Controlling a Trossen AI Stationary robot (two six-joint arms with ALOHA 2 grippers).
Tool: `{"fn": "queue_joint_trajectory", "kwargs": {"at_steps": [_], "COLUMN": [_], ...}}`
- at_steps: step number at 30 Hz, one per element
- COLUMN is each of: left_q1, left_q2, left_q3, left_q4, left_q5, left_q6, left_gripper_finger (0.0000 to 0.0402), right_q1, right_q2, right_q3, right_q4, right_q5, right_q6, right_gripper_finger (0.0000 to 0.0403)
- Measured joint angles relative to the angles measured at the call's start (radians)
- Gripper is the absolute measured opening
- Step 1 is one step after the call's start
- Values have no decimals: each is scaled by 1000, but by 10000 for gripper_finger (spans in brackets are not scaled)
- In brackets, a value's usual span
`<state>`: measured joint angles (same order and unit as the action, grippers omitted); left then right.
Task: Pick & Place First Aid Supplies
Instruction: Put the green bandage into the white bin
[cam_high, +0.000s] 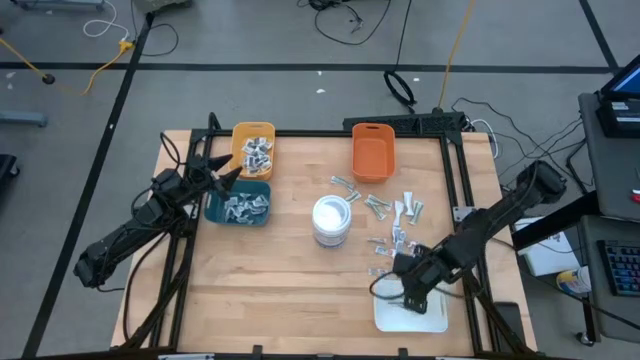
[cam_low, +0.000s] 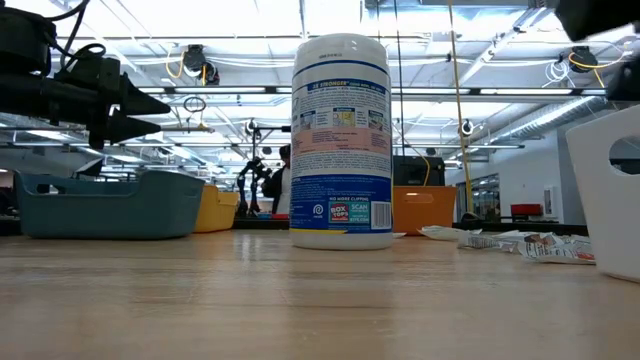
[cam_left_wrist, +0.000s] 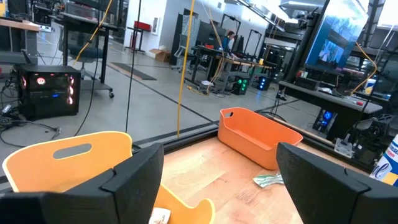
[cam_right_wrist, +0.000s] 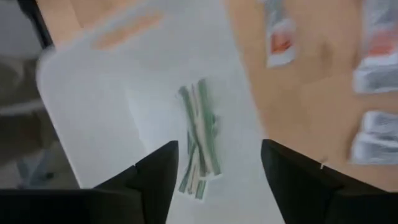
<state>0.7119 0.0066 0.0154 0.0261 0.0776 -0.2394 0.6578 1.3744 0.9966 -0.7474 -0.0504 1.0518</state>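
Loose first aid packets (cam_high: 392, 218) lie on the table right of centre, seen again as white-and-red sachets (cam_right_wrist: 281, 38) in the right wrist view. More packets fill the yellow bin (cam_high: 253, 148) and the teal bin (cam_high: 238, 206). Pale-green strips (cam_right_wrist: 199, 138) lie in a small heap on the white tray (cam_right_wrist: 124, 106). My right gripper (cam_right_wrist: 219, 149) hovers open just above those strips, over the tray (cam_high: 432, 322) at the near right. My left gripper (cam_high: 226, 177) hangs open and empty in the air between the yellow and teal bins (cam_low: 110, 205).
A white canister (cam_high: 331, 221) stands upright mid-table. The orange bin (cam_high: 372, 152) sits at the far edge, right of centre. Bare wood lies near and left of the canister. The tray sits at the table's near right corner beside the frame rail.
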Motion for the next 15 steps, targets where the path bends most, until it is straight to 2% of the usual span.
{"fn": "queue_joint_trajectory", "kwargs": {"at_steps": [4,11,15], "left_q1": [0,0,0], "left_q2": [0,0,0], "left_q3": [0,0,0], "left_q4": [0,0,0], "left_q5": [0,0,0], "left_q6": [0,0,0], "left_gripper_finger": [307,312,322], "right_q1": [-21,-66,-138], "right_q2": [-90,-188,-223], "right_q3": [0,0,0], "right_q4": [-41,-73,-80], "right_q5": [54,55,96], "right_q6": [3,3,3], "right_gripper_finger": [237,232,224]}}
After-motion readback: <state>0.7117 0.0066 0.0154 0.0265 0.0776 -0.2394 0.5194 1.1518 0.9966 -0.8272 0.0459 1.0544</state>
